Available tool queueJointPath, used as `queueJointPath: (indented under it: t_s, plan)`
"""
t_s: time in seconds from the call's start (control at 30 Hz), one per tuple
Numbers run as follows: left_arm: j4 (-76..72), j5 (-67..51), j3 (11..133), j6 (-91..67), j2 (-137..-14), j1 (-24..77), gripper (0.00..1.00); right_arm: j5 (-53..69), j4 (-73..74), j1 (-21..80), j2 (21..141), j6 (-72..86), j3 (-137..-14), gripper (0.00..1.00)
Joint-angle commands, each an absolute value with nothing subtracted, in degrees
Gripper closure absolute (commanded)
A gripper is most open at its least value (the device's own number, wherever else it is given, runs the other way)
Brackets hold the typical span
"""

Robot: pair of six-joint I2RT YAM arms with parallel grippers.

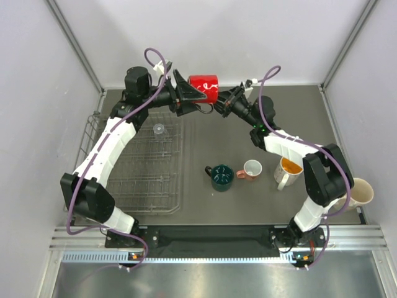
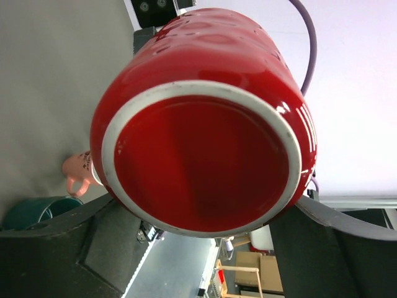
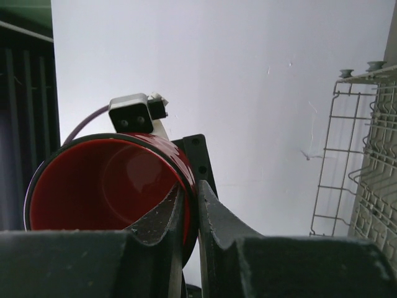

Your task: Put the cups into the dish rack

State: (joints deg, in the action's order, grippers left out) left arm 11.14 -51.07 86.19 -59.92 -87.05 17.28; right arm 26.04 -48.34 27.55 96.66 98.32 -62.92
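My right gripper (image 3: 189, 195) clamps the red mug (image 1: 205, 88) by its rim, aloft. The left gripper (image 2: 205, 208) straddles its base; I cannot tell whether it grips.

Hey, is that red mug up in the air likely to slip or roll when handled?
Likely slippery: the red mug shows a glossy glaze. It looks rigid and breakable, probably ceramic. The right gripper pinches just its rim, so it might pivot; on its side the round body could roll.

Grey table (image 1: 248, 208) enclosed by white walls (image 1: 248, 31).
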Motion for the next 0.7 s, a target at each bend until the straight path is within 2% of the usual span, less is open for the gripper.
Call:
queueJointPath:
  t_s: [0.0, 0.17, 0.47, 0.67]
  plan:
    - [9.05, -50.28, 86.75, -58.8, -86.57, 18.02, 0.21, 22.59, -53.01, 30.84, 95.8, 99.85, -68.46, 1.0]
    - [12.91, -48.34, 86.57, -57.13, -85.61, 18.19, 0.36, 19.51, -48.79, 33.04, 93.61, 97.04, -68.29, 1.0]
    - [13.89, -46.15, 85.17, -56.43, -84.55, 19.77, 0.43, 13.98, -47.99, 36.21, 91.06, 98.7, -64.51, 1.0]
    - [12.4, -44.74, 83.58, -57.57, -83.85, 20.74, 0.56, 11.17, -46.93, 38.67, 90.79, 98.61, -64.87, 1.0]
